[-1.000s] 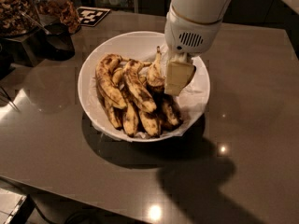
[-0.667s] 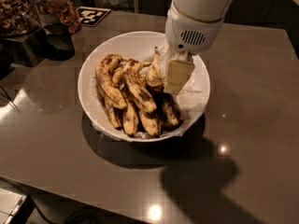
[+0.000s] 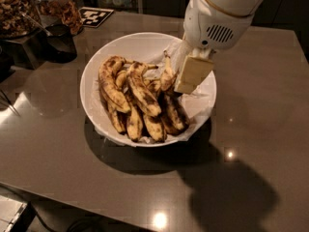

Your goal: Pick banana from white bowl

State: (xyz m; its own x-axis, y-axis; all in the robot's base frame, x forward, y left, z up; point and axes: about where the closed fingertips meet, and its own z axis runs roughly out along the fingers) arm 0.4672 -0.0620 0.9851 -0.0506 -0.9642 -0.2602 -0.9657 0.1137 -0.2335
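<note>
Since a second ago the arm's white housing [image 3: 217, 23] has been shifting to the right above the far rim, and the gripper [image 3: 192, 75] is sitting a little further right than it was; the white bowl [image 3: 96, 57] and the heap inside it are lying where they were.

In the camera view the gripper is reaching down from the upper right into the right half of the white bowl, slanting down and to the left; its cream tip is hanging just above the crumpled white paper [image 3: 200, 105] that is lining the bowl. The banana [image 3: 166, 76] is standing nearly upright inside the bowl, its dark stem pointing up, and it is touching the gripper's left edge; its lower end seems to be resting among the rest of the fruit. Whether the gripper is spread, pressed together or pinching the banana I cannot tell. The other bananas [image 3: 130, 100], brown-mottled, are lying side by side across the left and middle of the bowl. The bowl is sitting on a glossy grey-brown table [image 3: 260, 129]; at the far left a jar of nuts [image 3: 12, 4], a second jar [image 3: 65, 8] and a black-and-white marker card [image 3: 94, 16] are standing well apart from it.
</note>
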